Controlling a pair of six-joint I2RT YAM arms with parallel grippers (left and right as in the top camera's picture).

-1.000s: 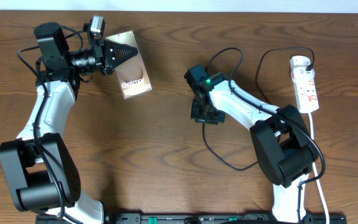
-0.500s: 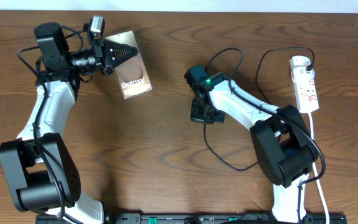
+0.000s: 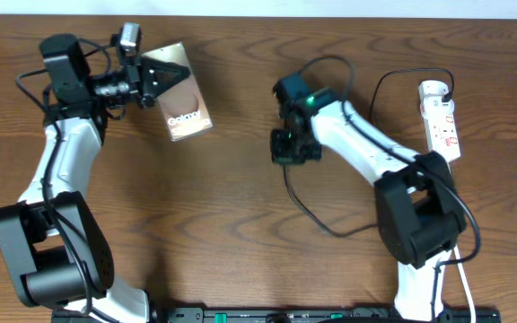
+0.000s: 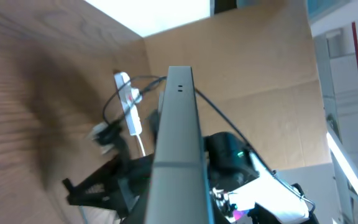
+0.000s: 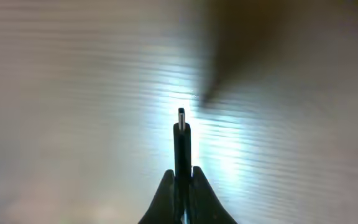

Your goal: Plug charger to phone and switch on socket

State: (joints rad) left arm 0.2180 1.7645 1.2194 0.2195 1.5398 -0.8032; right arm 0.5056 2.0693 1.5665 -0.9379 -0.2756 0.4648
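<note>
- Thin black charger cable (image 3: 308, 215): its plug tip (image 5: 181, 118) is pinched in the right gripper (image 5: 181, 180), above the brown wooden worktop (image 3: 196, 224).
- Tan glossy slab phone (image 3: 189, 117): clamped by the left gripper (image 3: 170, 74), well left of the plug, long axis running near-to-far.

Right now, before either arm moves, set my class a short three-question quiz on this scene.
1. True or false: the charger is already plugged into the phone.
2. Which holds the phone? A the left gripper; B the right gripper; C neither.
3. Fill in: the socket lies on the table nearest the ___ arm.
Key: 1 false, the charger is held bare in the right gripper, apart from the phone; 2 A; 3 right.
</note>
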